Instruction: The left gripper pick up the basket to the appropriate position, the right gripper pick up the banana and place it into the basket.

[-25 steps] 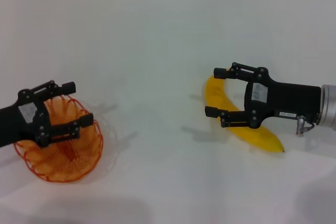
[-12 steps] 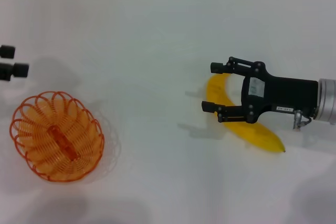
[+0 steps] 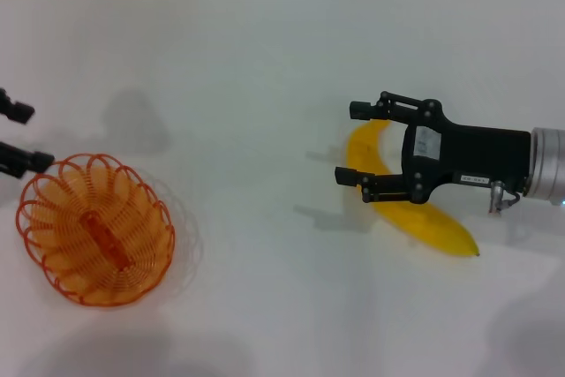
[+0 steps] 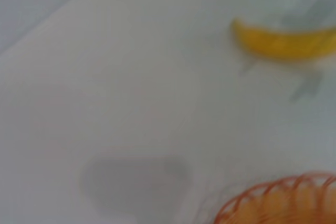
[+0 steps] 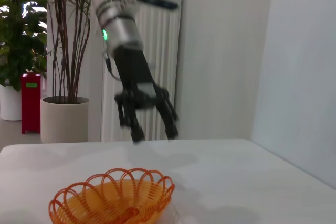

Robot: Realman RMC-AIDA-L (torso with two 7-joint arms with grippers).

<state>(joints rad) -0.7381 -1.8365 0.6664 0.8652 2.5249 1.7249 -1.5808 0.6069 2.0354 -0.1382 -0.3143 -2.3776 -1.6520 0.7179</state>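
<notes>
The left gripper [image 3: 16, 137] is cut off at the head view's edge; the right gripper [image 3: 360, 143] hides the banana's [image 3: 422, 222] middle.

White table [image 3: 265, 59] with orange wire basket [image 3: 97, 229] at left, yellow banana [image 3: 415, 209] well apart at right.

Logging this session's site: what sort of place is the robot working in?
Probably an office or showroom demo space, not a kitchen: a plain white table, tall potted plants beside a white slatted wall panel, and only the basket and banana as props.

One banana [image 3: 409, 209], one basket [image 3: 96, 229], two claws: left claw [image 5: 149, 119], right claw [image 3: 355, 142].
</notes>
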